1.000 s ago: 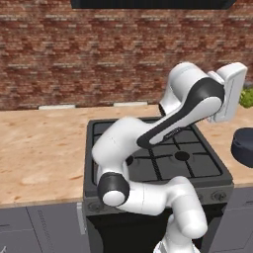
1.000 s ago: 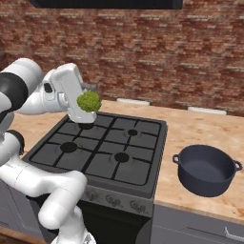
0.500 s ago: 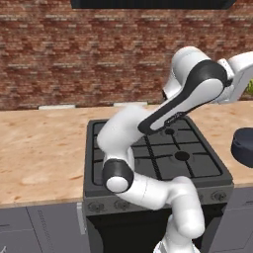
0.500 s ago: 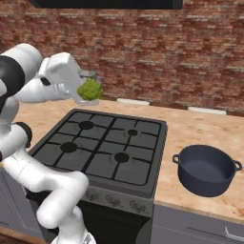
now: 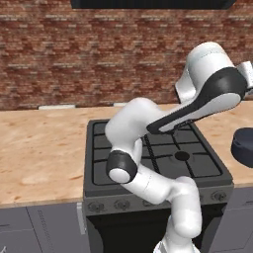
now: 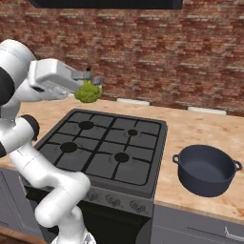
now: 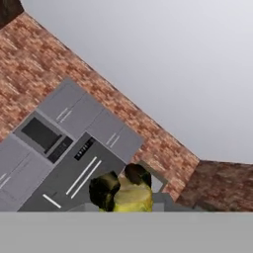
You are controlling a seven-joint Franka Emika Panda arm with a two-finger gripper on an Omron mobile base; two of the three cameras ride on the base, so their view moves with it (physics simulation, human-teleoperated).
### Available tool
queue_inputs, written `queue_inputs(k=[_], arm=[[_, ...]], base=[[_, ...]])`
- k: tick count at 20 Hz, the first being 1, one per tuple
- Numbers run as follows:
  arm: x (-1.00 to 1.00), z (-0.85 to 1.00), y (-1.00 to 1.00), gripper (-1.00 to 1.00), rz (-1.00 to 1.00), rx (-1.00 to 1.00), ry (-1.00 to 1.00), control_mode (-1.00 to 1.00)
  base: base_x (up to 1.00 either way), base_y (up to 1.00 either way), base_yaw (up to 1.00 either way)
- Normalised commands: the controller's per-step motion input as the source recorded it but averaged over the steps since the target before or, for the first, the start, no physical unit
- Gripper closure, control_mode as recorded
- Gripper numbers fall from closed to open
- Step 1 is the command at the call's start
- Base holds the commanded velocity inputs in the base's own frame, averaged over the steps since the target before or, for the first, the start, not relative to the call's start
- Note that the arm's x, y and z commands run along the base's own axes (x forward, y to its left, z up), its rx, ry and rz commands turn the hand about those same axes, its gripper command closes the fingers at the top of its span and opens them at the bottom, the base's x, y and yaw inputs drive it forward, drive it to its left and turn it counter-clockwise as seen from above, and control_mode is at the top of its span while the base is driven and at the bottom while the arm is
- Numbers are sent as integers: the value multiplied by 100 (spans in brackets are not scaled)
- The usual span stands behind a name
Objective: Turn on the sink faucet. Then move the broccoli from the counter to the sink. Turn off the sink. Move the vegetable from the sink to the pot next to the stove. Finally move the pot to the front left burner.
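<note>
My gripper (image 6: 90, 84) is shut on the broccoli (image 6: 87, 92), a small green floret held in the air over the back left of the stove (image 6: 107, 147). The hand lies roughly level, its fingers pointing right. In the hand view the broccoli (image 7: 120, 191) sits between the finger tips, its pale stem toward the camera. The dark blue-grey pot (image 6: 208, 169) stands on the tan counter (image 6: 190, 128) to the right of the stove, well away from the gripper. Its rim (image 5: 244, 143) shows at the right edge of the left base view. The sink and the sink faucet are out of view.
A red brick wall (image 6: 157, 52) runs behind the counter, and a dark hood (image 6: 105, 4) hangs above the stove. The front left burner (image 6: 69, 147) carries nothing. My own arm (image 5: 148, 143) crosses over the cooktop (image 5: 163, 153). More counter (image 5: 39, 143) stretches left of the stove.
The hand has lifted slightly and rolled about its own axis, still holding the broccoli. The arm's elbow has swung up and to the right. Stove and pot stayed put.
</note>
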Motion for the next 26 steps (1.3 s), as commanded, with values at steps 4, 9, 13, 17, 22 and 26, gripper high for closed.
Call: queue_inputs(k=[4,9,13,17,22,26], arm=[[-5,25,0,100,0,-1,-55,-100],[-1,16,7,100,2,-1,-57,-100],[16,7,5,100,9,3,-54,-100],[50,0,0,100,16,13,-48,-100],[69,0,-4,100,20,19,-45,-100],[78,1,-9,100,22,21,-39,-100]], base=[[0,0,0],[0,0,0],[0,0,0],[0,0,0],[0,0,0],[0,0,0]])
